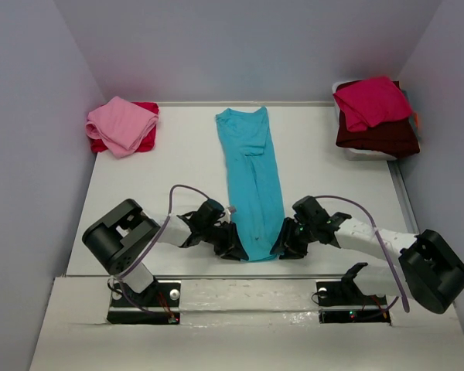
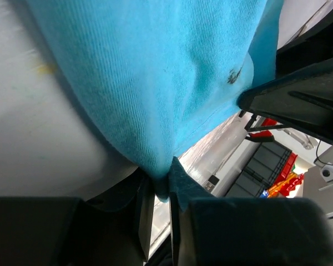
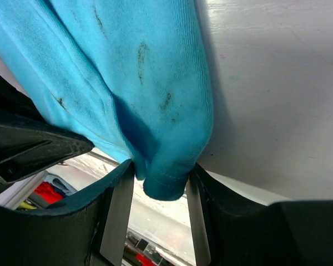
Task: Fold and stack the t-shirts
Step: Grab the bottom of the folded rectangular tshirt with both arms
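Jaws tight on turquoise t-shirt (image 2: 155,83): left-wrist only

On the table (image 1: 170,201), one t-shirt (image 1: 251,178) lies as a long strip down the middle, running from the far edge to the near edge. The left claw (image 1: 236,249) pinches its near left corner, and its near right corner sits between the fingers of the right claw (image 1: 282,246). At the far left corner the upper t-shirt (image 1: 120,124) lies on a lower t-shirt (image 1: 148,139). At the far right a top t-shirt (image 1: 371,100) lies on a bottom t-shirt (image 1: 379,137) over a bin (image 1: 363,154).
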You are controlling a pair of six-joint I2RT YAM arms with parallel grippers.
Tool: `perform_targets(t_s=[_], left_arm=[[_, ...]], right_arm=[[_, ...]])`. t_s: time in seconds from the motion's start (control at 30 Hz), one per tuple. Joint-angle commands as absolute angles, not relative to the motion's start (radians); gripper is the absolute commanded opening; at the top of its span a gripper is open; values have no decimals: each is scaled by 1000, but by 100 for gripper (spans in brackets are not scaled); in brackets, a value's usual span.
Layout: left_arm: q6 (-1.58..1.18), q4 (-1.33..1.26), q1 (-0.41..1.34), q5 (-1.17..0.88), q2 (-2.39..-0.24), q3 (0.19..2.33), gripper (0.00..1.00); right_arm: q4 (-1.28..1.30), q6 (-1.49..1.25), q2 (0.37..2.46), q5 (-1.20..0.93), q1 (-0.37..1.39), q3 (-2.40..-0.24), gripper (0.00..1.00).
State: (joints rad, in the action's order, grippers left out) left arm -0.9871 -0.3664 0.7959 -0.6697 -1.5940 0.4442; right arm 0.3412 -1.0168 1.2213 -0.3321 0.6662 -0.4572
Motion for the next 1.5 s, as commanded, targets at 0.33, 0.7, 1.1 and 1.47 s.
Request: perform_targets(t_s=[0.33,0.7,1.1,1.47], left_arm=[[-916,-149,798,-459,-1595,407,13],[-908,-114,798,-448,-1566,400,12],[-900,-68,798,-423,-1528,394,11],[-891,-40,798,-394,-1508,394,11]], right_arm=[[445,-985,1223,-225,661,-442,50],[436,-1011,1203,-215,661,-414,50],[449,-1023,1195,-201,661,-405,49],[434,-1031,1203,-201,661,-399,34]])
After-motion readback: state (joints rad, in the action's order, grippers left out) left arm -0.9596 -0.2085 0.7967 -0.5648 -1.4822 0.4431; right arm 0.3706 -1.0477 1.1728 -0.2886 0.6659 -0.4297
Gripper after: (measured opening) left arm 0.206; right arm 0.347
